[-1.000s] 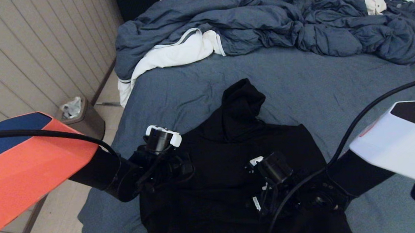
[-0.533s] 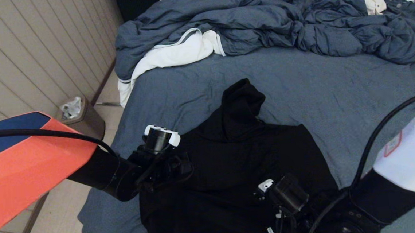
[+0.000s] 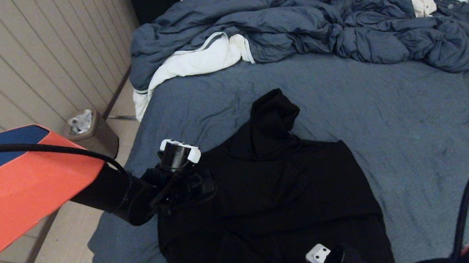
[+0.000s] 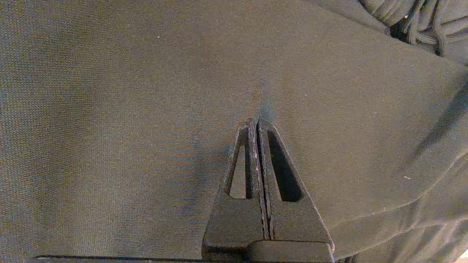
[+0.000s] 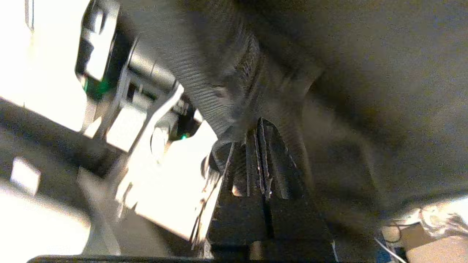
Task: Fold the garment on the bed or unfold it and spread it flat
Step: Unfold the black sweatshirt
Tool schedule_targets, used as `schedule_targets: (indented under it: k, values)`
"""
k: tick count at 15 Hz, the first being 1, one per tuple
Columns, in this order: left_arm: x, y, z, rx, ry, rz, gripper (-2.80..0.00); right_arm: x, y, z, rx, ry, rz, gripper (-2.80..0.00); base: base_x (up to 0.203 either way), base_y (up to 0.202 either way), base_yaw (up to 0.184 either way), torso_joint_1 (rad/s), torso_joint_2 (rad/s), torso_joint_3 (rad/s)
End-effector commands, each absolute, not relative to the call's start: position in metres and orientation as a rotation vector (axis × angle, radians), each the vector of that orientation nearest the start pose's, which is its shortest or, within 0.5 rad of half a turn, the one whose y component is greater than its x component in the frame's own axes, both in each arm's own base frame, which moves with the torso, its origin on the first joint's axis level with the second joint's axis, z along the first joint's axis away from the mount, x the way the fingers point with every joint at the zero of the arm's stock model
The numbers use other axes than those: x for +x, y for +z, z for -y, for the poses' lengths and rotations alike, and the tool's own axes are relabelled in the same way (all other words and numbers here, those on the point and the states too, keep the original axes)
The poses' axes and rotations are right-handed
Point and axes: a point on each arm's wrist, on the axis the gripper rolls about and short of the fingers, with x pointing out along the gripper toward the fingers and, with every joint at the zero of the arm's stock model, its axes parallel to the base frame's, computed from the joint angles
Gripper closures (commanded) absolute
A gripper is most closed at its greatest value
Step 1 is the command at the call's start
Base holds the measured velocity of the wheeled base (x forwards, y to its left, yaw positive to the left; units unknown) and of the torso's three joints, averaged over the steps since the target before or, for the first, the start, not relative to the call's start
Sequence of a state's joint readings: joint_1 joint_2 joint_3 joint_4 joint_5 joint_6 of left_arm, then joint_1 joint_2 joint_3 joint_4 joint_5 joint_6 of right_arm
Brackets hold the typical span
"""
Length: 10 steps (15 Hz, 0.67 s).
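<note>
Withdrawn to the hoodie's (image 3: pixel 272 199) near hem, the right gripper (image 5: pixel 257 126) has its fingers together. Left gripper (image 4: pixel 256 122), pinched together, presses the hoodie's left side on the bed (image 3: pixel 381 109).

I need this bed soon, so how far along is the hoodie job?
Done: the garment lies spread on the bed, hood pointing toward the duvet, body mostly smooth. In hand: the left gripper, fingers shut, rests on the fabric at the hoodie's left shoulder; the right gripper, also shut, is at the near hem. Left: the rest of the folding; a fold already runs across the body.
</note>
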<state>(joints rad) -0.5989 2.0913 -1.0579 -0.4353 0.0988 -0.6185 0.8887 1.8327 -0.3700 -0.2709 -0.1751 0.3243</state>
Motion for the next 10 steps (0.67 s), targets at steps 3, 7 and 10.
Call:
schedule_targets:
  k: [3, 7, 10]
  values:
    - [0.323, 0.096, 0.213, -0.396, -0.284, -0.677, 0.00, 0.100, 0.038, -0.145, -0.360, 0.498, -1.097, 0.00, 0.000, 0.000, 0.000, 0.000, 0.00, 0.000]
    - [0.318, 0.111, 0.208, -0.409, -0.292, -0.649, 0.00, 0.095, 0.048, -0.135, -0.330, 0.490, -1.041, 0.00, 0.000, 0.000, 0.000, 0.000, 0.00, 0.000]
    - [0.305, 0.137, 0.199, -0.429, -0.311, -0.599, 0.00, 0.100, 0.057, -0.135, -0.287, 0.476, -1.000, 0.00, 0.000, 0.000, 0.000, 0.000, 0.00, 0.000]
